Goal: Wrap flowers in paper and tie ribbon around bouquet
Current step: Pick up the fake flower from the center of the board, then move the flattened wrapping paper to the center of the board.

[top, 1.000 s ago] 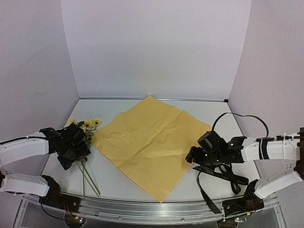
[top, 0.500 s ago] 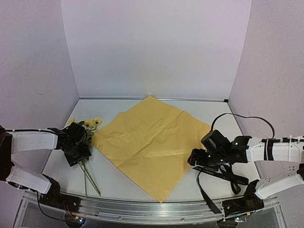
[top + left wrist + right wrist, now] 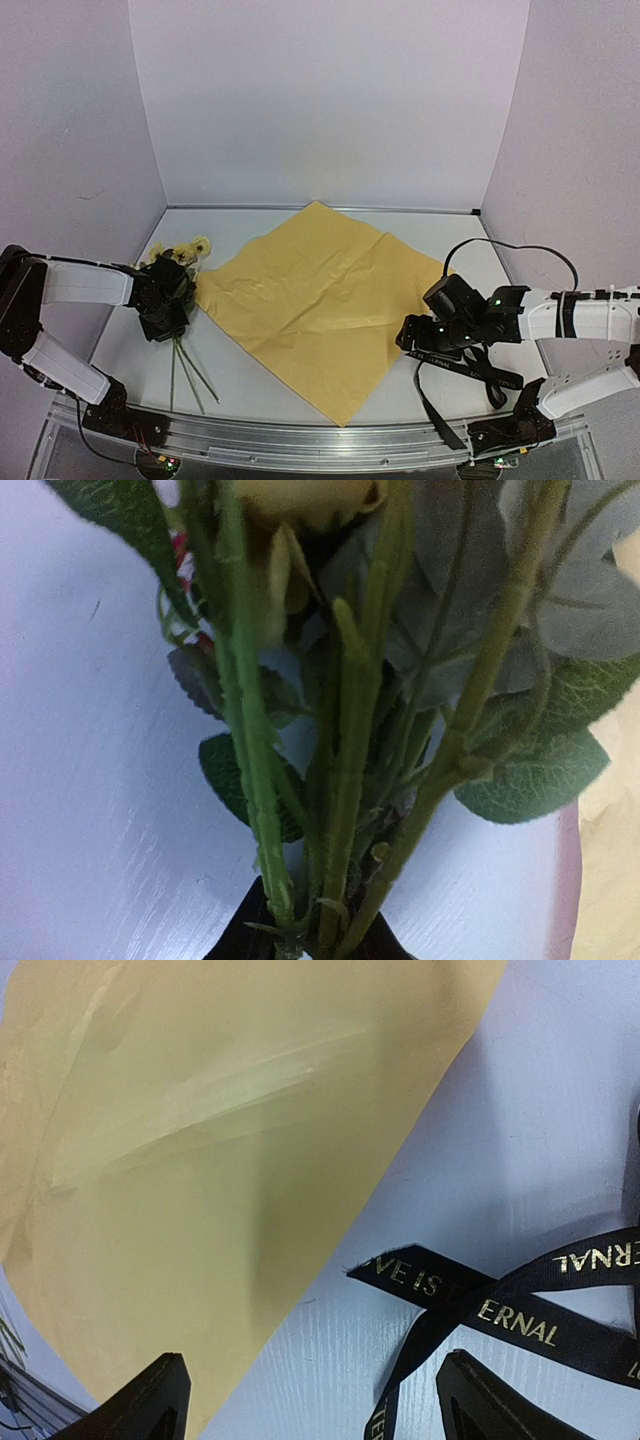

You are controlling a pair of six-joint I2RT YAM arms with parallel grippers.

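Observation:
The flowers (image 3: pixel 188 252) lie at the table's left, their pale blossoms toward the back and their thin stems (image 3: pixel 350 780) trailing toward the near edge. My left gripper (image 3: pixel 163 308) is shut on the bunched stems just below the leaves, and its black fingers (image 3: pixel 240 942) hug them on both sides. The yellow paper (image 3: pixel 320 300) lies flat in the middle. My right gripper (image 3: pixel 412 338) hovers open over the paper's (image 3: pixel 200 1160) right edge. The black lettered ribbon (image 3: pixel 520 1310) lies loose beside its right finger, and trails on the table (image 3: pixel 470 372).
White walls close the table on three sides. A metal rail (image 3: pixel 320 445) runs along the near edge. A black cable (image 3: pixel 510 245) loops from the right arm above the table.
My left gripper has closed on the stems and the left arm has come down. The flowers have turned slightly with it. The right arm has barely moved and stays open.

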